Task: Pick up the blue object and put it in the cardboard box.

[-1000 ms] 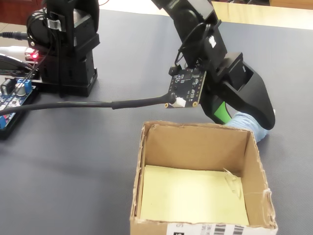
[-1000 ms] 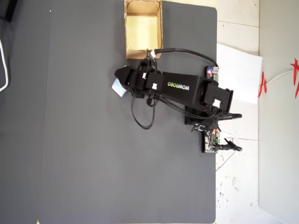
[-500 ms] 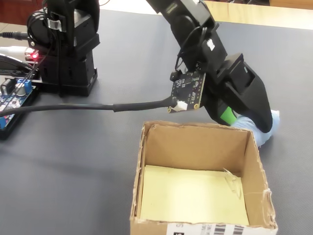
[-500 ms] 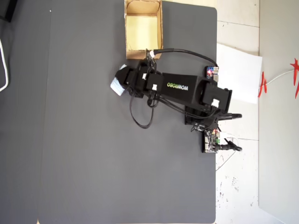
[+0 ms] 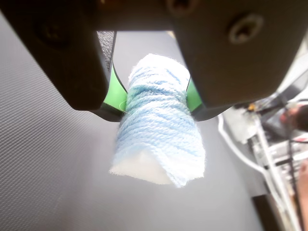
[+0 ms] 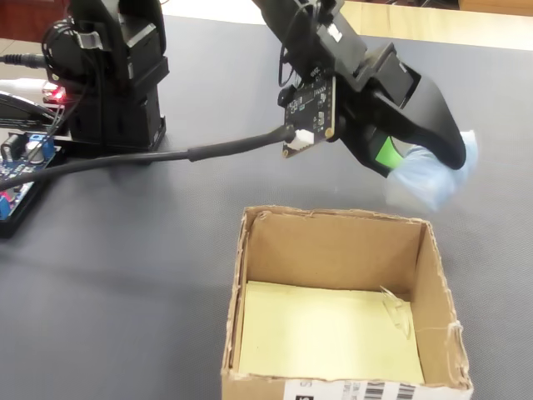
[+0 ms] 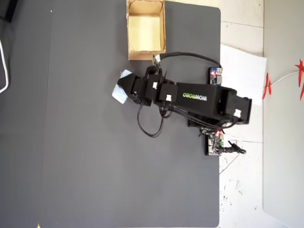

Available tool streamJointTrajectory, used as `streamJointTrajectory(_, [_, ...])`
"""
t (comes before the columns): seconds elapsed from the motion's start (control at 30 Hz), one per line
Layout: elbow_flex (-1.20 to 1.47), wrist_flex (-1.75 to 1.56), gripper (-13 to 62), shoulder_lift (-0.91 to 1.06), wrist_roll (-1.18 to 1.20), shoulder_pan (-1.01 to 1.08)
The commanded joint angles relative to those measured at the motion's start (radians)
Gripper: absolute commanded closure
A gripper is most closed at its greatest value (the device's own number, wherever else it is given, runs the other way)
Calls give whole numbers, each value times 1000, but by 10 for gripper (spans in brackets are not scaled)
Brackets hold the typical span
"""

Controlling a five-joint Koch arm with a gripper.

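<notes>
- Green-padded jaws of the gripper (image 5: 156,98) are clamping the blue object (image 5: 159,125) across its middle, its long axis running crosswise to the jaws, both ends sticking out.
- The blue object is low down at the dark mat (image 7: 85,156).
- The cardboard box (image 7: 146,29) is sitting open at the mat's top edge in the overhead view, near the gripper, which is pointing left of it.
</notes>
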Motion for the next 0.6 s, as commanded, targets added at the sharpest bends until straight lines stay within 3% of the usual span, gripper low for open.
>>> streamJointTrajectory(0.0, [-28, -100, 354, 78, 44, -3])
streamJointTrajectory(0.27, [2, -98, 354, 238, 48, 54])
streamJointTrajectory(0.57, [-3, -92, 354, 310, 48, 273])
